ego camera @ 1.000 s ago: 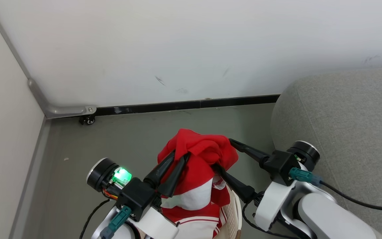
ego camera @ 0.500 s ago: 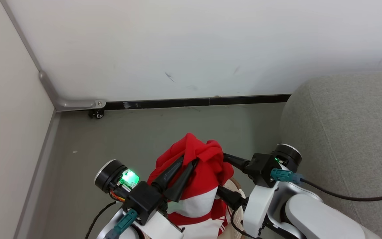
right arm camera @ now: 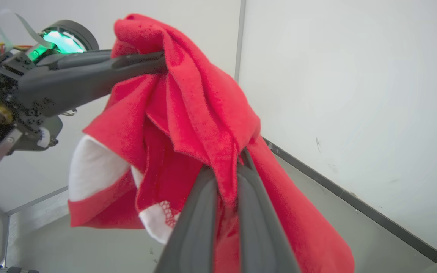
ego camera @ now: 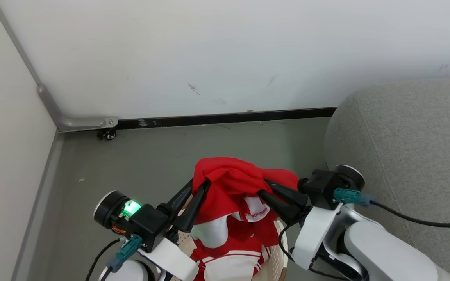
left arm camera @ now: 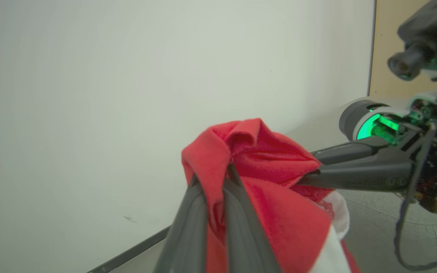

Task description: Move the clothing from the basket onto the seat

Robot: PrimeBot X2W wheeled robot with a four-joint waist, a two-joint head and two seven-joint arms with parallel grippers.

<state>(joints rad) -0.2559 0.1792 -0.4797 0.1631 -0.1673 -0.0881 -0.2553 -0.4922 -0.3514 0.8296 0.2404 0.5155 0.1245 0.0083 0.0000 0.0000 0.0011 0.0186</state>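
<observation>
Now the right gripper (ego camera: 263,187) is shut tight on the clothes (ego camera: 229,179). A second ago its two fingers stood wide apart, one on each side of the red bunch. The left gripper (ego camera: 200,183) is clenched on the clothes too. Both pinch the same red piece, the left one at its 9 o'clock side and the right one at its 3 o'clock side.

The clothes hang in the air over the basket (ego camera: 279,249), which sits at 6 o'clock, low in the head view. The red and white bottom part dangles down into the basket, and more striped clothes lie in there. The seat (ego camera: 404,136) is at 3 o'clock, close by the basket. The held clothes are not on it yet.

Each gripper has only a small fold. If the arms pull apart too hard, the fold could slip out of one of them. If the dangling part snags on the basket rim, the basket could tip or get dragged. A second piece could ride up too and drop on the floor (ego camera: 150,156) on the way to the seat.

Next to the earlier look, the left gripper's hold is the same, and the red piece looks spread a bit wider. The whole view has slid a little, but that is the camera moving.
</observation>
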